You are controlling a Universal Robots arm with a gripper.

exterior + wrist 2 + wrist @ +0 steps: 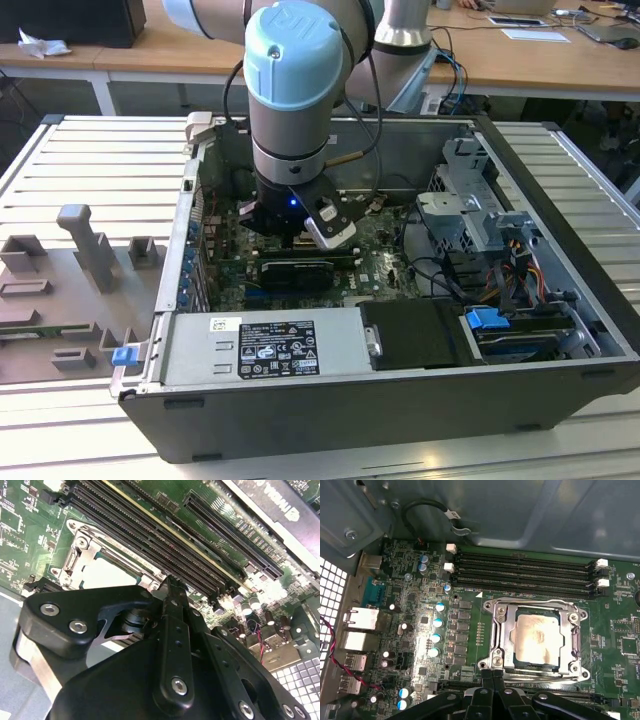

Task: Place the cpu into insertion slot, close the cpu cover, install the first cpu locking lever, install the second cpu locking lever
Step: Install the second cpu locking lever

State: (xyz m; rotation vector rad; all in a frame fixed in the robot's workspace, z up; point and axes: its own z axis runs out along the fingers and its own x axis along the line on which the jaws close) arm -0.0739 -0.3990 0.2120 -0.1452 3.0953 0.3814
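Your gripper [492, 676] hangs low inside the open computer case [560, 215], fingers pressed together on nothing, tips just at the edge of the insertion slot [496, 630]. The cpu [541, 638] sits in that socket with the cpu cover [576, 641] lying closed around it. Long black memory slots [525, 570] run just beside the socket, and a black card [297, 271] lies near the arm.
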